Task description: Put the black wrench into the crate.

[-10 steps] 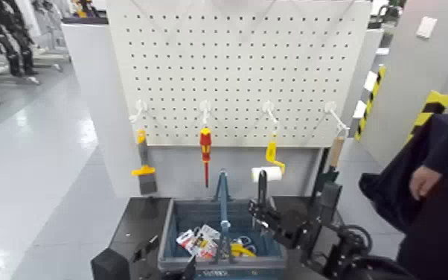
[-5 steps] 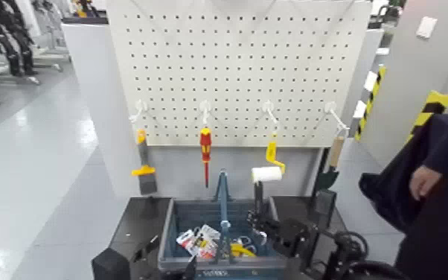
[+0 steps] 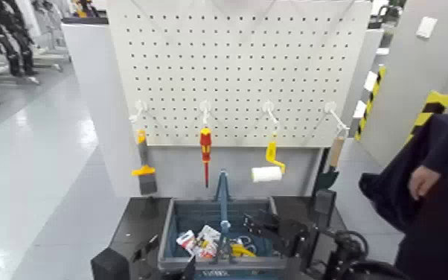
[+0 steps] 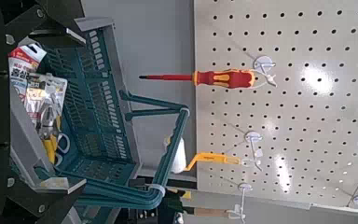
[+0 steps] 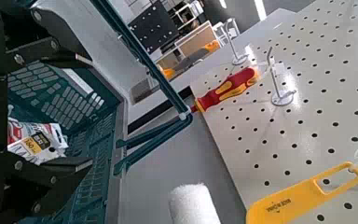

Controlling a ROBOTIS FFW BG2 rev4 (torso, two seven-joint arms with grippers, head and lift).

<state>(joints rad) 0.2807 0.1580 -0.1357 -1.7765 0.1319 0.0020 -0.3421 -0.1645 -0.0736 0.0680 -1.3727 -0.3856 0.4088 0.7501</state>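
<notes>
Right gripper (image 5: 89,116): jaws spread, over the crate's right side, lower centre of my head view
Left gripper (image 4: 82,114): spread, head view's lower left
Crate (image 3: 167,237): lower centre
Black wrench: I can't pick it out; whereabouts unclear
Screwdriver (image 3: 206,153): hanging, centre

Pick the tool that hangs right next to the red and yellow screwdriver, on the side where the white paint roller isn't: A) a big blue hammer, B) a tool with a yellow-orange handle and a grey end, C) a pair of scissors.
B: left of the screwdriver in the head view hangs the yellow-orange and grey tool.
</notes>
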